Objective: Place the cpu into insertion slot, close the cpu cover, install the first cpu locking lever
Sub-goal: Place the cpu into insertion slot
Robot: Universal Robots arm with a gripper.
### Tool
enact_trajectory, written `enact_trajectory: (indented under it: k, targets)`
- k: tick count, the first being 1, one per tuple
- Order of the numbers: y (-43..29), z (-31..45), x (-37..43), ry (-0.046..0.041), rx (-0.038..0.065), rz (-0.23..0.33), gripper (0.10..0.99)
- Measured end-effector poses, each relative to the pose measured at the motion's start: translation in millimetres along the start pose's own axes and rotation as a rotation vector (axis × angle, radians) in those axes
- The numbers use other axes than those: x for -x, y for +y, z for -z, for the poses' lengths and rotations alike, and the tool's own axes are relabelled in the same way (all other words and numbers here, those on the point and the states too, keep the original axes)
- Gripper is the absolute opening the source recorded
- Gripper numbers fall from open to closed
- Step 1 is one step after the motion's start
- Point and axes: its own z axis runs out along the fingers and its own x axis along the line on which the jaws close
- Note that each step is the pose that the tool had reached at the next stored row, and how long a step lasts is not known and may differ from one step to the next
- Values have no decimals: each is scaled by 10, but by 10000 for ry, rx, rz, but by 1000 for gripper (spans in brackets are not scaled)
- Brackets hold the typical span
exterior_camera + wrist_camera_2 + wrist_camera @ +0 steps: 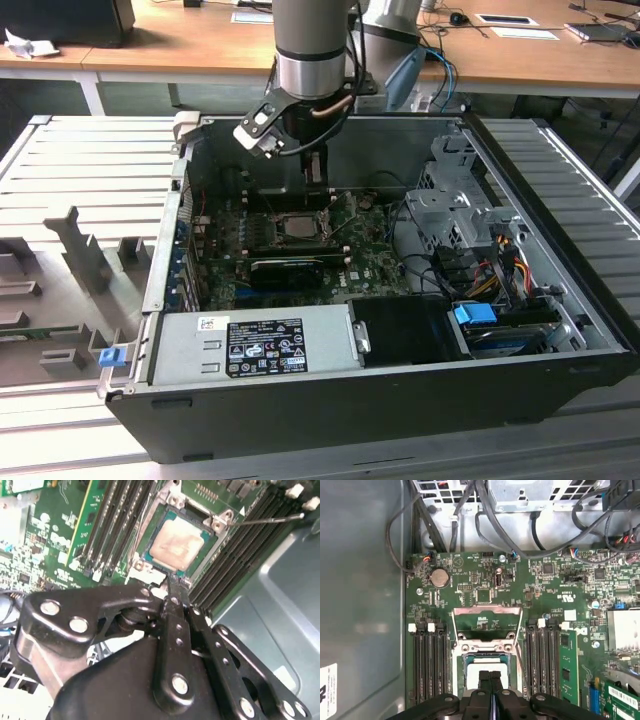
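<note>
Cpu [177, 542]: lies flat, pale face up, seated in the insertion slot [298, 226]. In the exterior view that is at the middle of the frame, on the green motherboard [375, 255]. The chip is square, so it has no long axis. Its edges run in line with the memory slots [427, 665] on either side.

Cpu cover [487, 610]: swung open on its hinge and clear of the chip, with green board showing through the cut-out. How steeply it stands, cannot tell.

Locking lever [265, 517]: a thin silver rod reaching from a socket corner out across the memory slots, not hooked down.

Gripper [490, 672]: fingers drawn narrow, pads together, nothing between them. It hangs directly over the chip. In the exterior view it sits at upper centre, above the socket [315, 178]. Whether the tips touch the chip, cannot tell.

Hidden: in the first wrist view the fingers cover the middle strip of the chip and the frame edge cuts off the rest. In the second wrist view the black linkage blocks the socket's near edge.

Around, exterior view:
- A memory module lies just below the socket.
- The power supply [250, 345] is at lower centre.
- The drive cage [450, 205] is on the exterior view's right, with coloured wires beside it.
- A coin cell [439, 577] and loose black cables [485, 510] lie beyond the open cover.
</note>
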Motion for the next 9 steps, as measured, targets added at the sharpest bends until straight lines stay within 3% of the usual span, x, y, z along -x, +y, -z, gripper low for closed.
enact_trajectory:
  k: [9]
  targets:
    - [61, 22, -1, -4, -2, 1, 106]
